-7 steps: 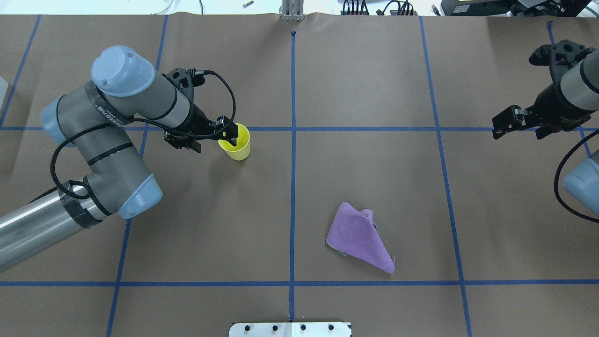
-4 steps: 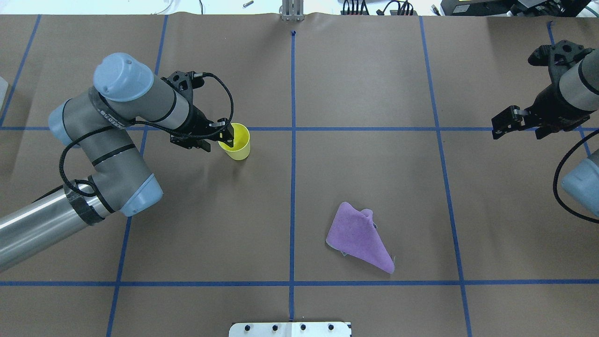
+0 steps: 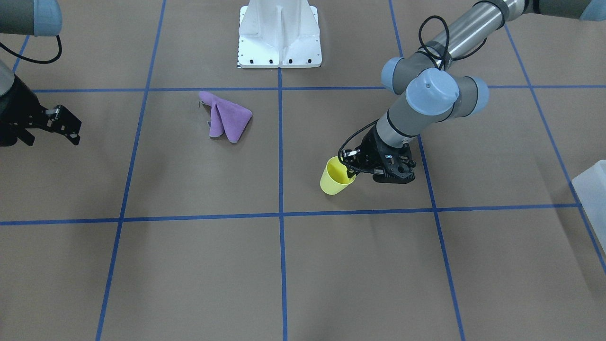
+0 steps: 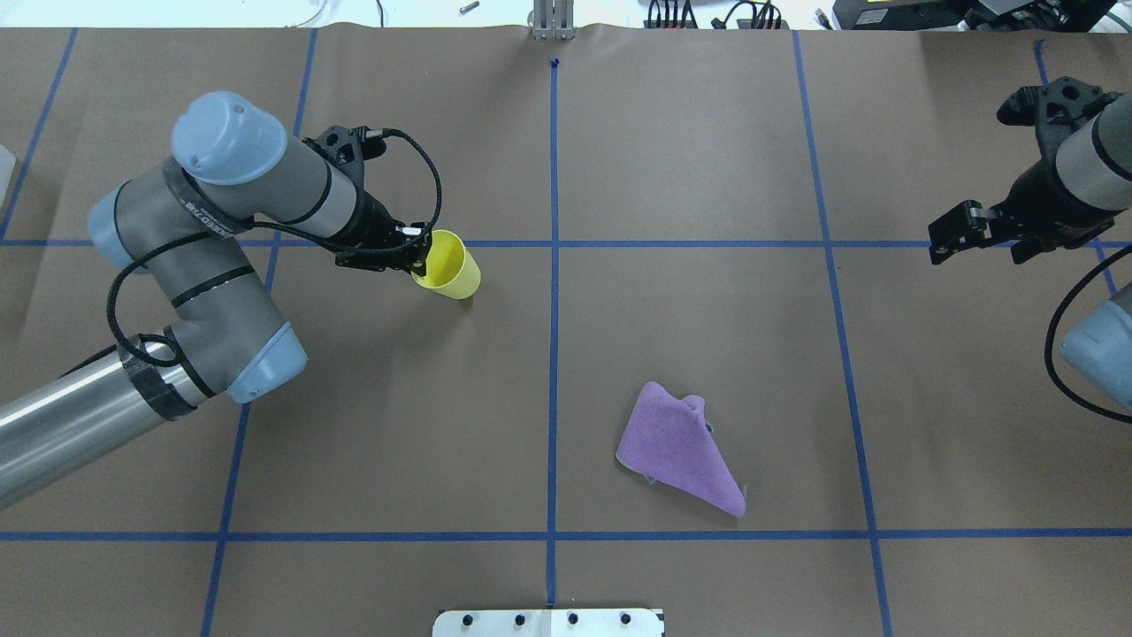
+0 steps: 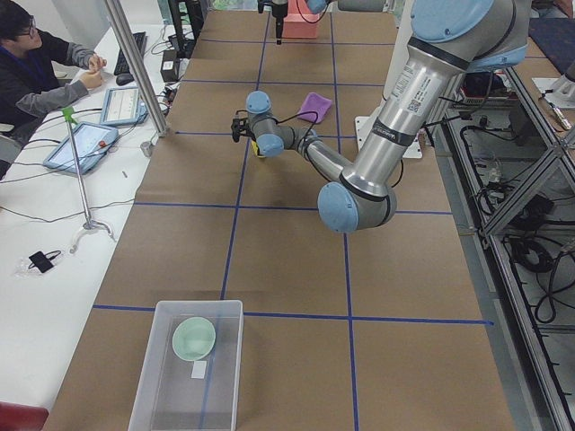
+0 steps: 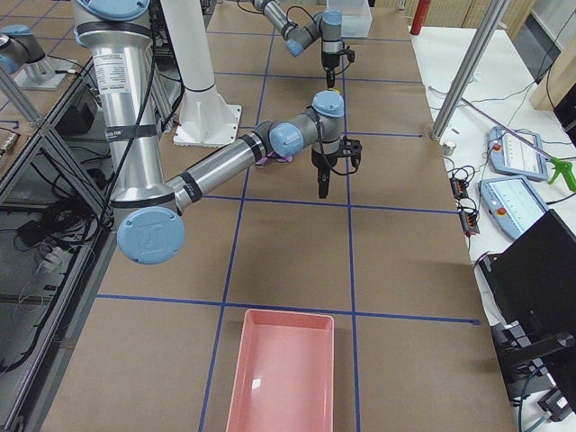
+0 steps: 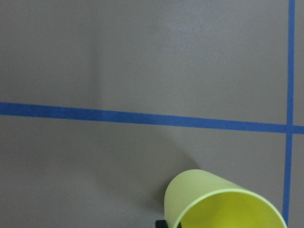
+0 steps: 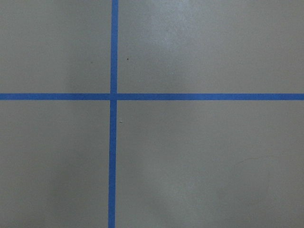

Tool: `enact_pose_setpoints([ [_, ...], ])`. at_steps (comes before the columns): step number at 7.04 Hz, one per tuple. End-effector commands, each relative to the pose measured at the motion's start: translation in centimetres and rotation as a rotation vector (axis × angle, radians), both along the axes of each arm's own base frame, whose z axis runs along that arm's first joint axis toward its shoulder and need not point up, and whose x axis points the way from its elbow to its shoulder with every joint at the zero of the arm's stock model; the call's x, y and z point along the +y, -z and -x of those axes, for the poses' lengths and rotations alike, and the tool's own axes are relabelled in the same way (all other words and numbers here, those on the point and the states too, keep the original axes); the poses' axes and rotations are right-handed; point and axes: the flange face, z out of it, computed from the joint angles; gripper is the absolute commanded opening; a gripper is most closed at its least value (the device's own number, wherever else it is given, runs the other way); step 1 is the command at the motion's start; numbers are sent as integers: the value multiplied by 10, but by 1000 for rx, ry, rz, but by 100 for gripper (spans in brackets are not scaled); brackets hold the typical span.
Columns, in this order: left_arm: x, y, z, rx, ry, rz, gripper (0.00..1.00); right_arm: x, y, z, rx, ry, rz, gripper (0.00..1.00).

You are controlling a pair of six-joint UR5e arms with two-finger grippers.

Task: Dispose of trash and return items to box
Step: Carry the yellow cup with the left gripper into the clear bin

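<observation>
The left gripper (image 4: 423, 258) pinches the rim of the yellow cup (image 4: 455, 272), tilted on the table's left half; the purple cloth (image 4: 676, 447) lies nearer, right of centre; the right gripper (image 4: 944, 246) hangs spread, far right

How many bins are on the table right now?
2. A clear bin sits at the table's end on the robot's left, with a green bowl inside. A pink bin sits at the end on its right.

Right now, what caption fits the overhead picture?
Left hand holds a tilted yellow cup by its rim; purple cloth lies apart, right hand empty.
</observation>
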Motion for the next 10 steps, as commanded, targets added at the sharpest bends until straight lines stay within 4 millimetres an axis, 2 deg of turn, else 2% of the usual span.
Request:
enact_pose_setpoints([
  [1,-30,18,74,52,43,3,0,0,1,0,-1,0,-1,100],
  [2,-47,-10,137,62,60,58,0,0,1,1,-1,2,-1,100],
  [3,-67,-28,199,56,63,-19,0,0,2,1,-2,2,-4,100],
  [4,-72,-88,261,4,37,-104,0,3,7,1,-8,5,-13,100],
  [5,-79,-140,311,-59,7,-203,0,4,8,2,-9,7,-14,100],
  [7,-99,-254,469,-204,-92,-354,0,3,8,2,-1,-3,-15,100],
  [9,-108,-327,560,-363,-226,-407,0,4,8,3,0,-3,-17,100],
  [10,-102,-384,572,-450,-300,-393,0,4,8,3,1,-2,-17,100],
])
